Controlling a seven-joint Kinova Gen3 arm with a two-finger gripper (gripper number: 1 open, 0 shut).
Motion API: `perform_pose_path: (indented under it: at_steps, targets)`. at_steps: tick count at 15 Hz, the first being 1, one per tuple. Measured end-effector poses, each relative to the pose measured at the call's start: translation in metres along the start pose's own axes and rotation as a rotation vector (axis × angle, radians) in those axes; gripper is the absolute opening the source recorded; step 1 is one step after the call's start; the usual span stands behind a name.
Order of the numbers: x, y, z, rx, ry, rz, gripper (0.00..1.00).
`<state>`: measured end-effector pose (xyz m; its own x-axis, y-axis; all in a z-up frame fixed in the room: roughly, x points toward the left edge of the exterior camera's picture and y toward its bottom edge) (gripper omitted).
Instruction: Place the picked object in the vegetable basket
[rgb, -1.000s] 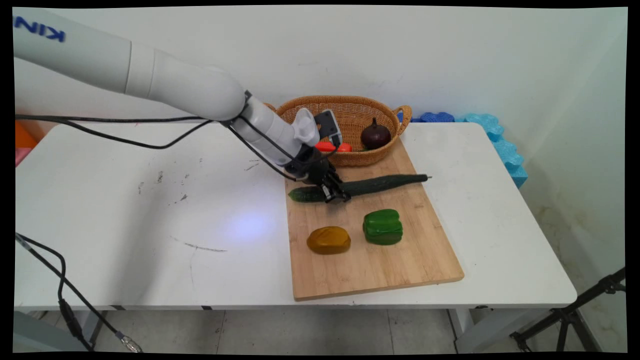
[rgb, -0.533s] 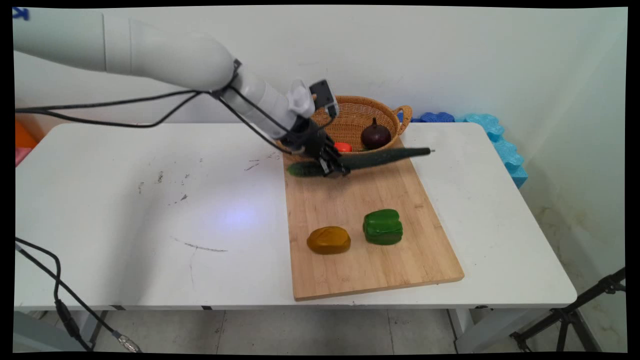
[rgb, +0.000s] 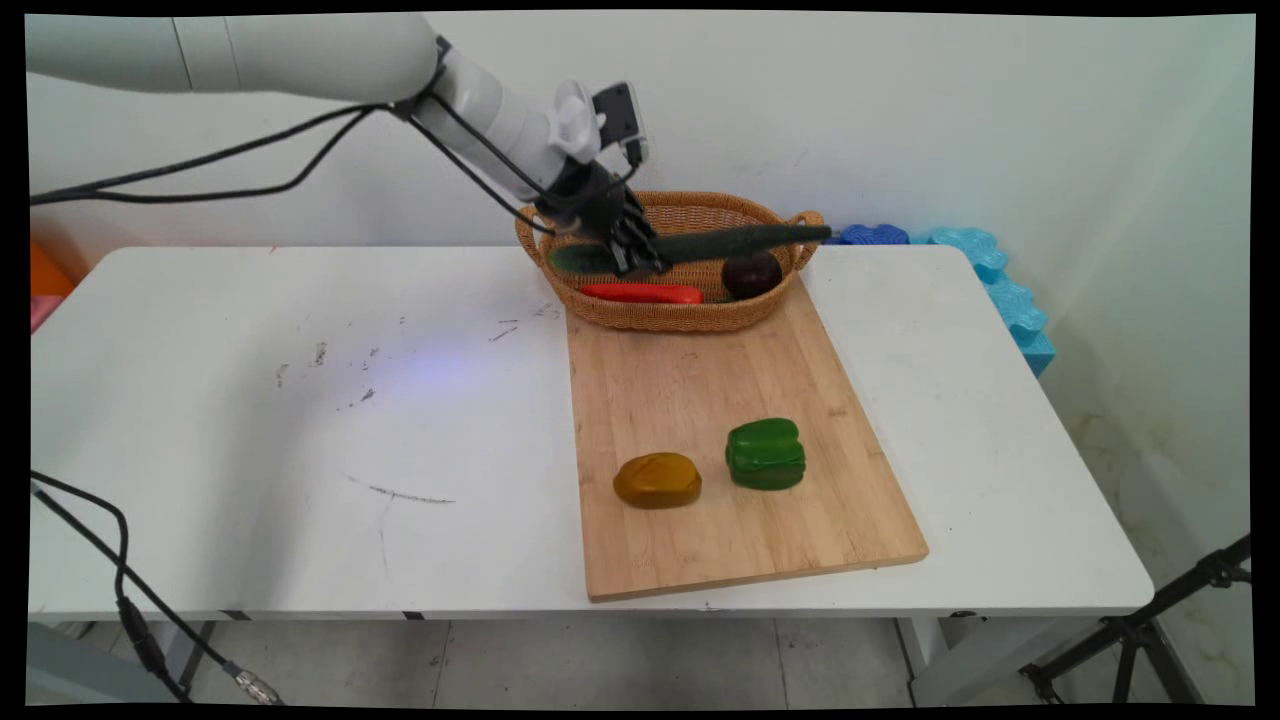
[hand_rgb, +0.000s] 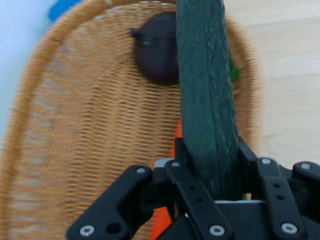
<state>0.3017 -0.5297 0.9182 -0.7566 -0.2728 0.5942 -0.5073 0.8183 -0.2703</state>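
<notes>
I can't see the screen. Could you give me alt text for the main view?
A white robot arm's black gripper holds a long dark green cucumber level above a wicker basket containing a red vegetable and a dark purple one. In front, a wooden board carries a green pepper and a yellow-brown vegetable.

A second ago the cucumber (rgb: 700, 246) lay across the far end of the cutting board (rgb: 740, 480), clamped near its left end by the gripper (rgb: 635, 262). The gripper has since lifted it clear and carried it back, so it now hangs lengthwise over the wicker basket (rgb: 668, 310). The red pepper (rgb: 642, 293) in the basket, earlier half hidden by the arm, now shows whole.
</notes>
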Motion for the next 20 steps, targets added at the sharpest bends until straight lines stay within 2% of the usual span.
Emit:
perform_pose_path:
  at_steps: [4,11,15,20]
  targets:
    - [-0.003,-0.040,0.003,0.052,-0.016,0.100,0.00]
    - [-0.009,-0.086,0.028,0.088,-0.041,0.271,0.00]
    - [-0.016,-0.105,0.052,0.090,-0.058,0.351,0.00]
    - [-0.024,-0.115,0.077,0.081,-0.067,0.392,0.00]
